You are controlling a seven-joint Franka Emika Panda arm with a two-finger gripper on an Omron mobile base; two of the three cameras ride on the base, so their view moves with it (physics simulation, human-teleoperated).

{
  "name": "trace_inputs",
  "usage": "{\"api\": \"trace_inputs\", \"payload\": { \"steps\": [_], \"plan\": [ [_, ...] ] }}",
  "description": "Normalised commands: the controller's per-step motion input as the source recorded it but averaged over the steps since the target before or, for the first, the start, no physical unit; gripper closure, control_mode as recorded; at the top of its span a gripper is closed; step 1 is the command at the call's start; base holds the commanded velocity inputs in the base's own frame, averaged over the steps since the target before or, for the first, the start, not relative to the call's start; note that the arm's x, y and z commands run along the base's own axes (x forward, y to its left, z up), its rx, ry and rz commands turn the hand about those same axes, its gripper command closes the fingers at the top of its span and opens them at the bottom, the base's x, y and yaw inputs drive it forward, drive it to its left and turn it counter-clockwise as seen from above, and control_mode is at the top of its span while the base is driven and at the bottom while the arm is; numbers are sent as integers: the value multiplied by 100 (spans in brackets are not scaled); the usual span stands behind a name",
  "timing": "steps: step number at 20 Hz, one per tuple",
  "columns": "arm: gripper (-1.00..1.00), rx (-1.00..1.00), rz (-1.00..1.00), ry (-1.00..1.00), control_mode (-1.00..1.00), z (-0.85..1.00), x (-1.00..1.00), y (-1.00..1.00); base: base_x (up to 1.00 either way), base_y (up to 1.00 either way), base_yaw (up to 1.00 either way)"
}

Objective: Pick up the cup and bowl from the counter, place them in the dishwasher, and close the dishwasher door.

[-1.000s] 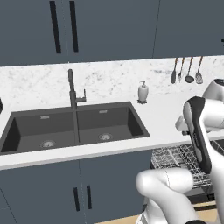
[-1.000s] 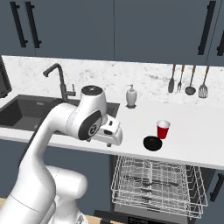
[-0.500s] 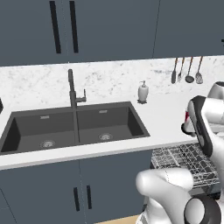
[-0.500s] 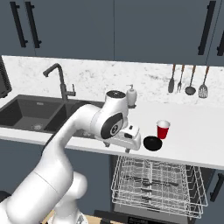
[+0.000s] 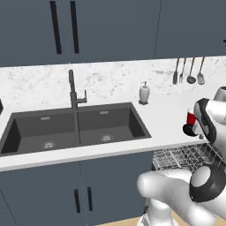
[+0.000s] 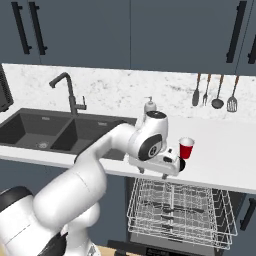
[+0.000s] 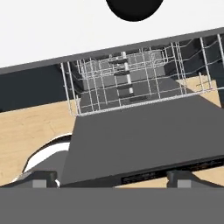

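Note:
A red cup [image 6: 186,148] stands on the white counter [image 6: 225,155] near its front edge, and a black bowl [image 6: 183,165] lies just in front of it, partly behind my hand. My gripper [image 6: 152,173] hangs open over the counter's front edge, just left of both and holding nothing. In the hand view the gripper [image 7: 111,181] points down, with the bowl [image 7: 133,8] at the top edge. Below it the dishwasher [image 7: 131,83] is open with its wire rack pulled out, and the dishwasher door [image 7: 144,140] lies flat. The cup [image 5: 190,118] also peeks out beside my arm.
A dark double sink [image 5: 75,128] with a black faucet [image 6: 67,92] lies to the left. A soap dispenser [image 5: 144,92] stands by the backsplash, and utensils [image 6: 215,92] hang on the wall at the right. Slate-blue cupboards [image 5: 84,194] run under the counter. The pulled-out rack [image 6: 180,210] juts forward.
My arm has swung right along the counter's front edge, bringing the hand close to the cup and bowl. The gripper stayed open, and the cup and bowl did not move.

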Motion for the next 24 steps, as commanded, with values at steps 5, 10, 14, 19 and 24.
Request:
{"api": "trace_inputs", "payload": {
  "steps": [5, 10, 14, 19, 24],
  "plan": [
    [-100, 0, 0, -6, -100, -32, 67, -26, 0, 0, 0],
    [-100, 5, 0, -21, -100, -22, 47, -53, 0, 0, 0],
    [-100, 5, 0, -10, -100, -1, 37, -45, 0, 0, 0],
    [-100, 4, -6, -1, -100, 0, 39, -23, 0, 0, 0],
    [-100, 1, -13, -8, -100, 0, 49, -6, 0, 0, 0]
  ]
}}
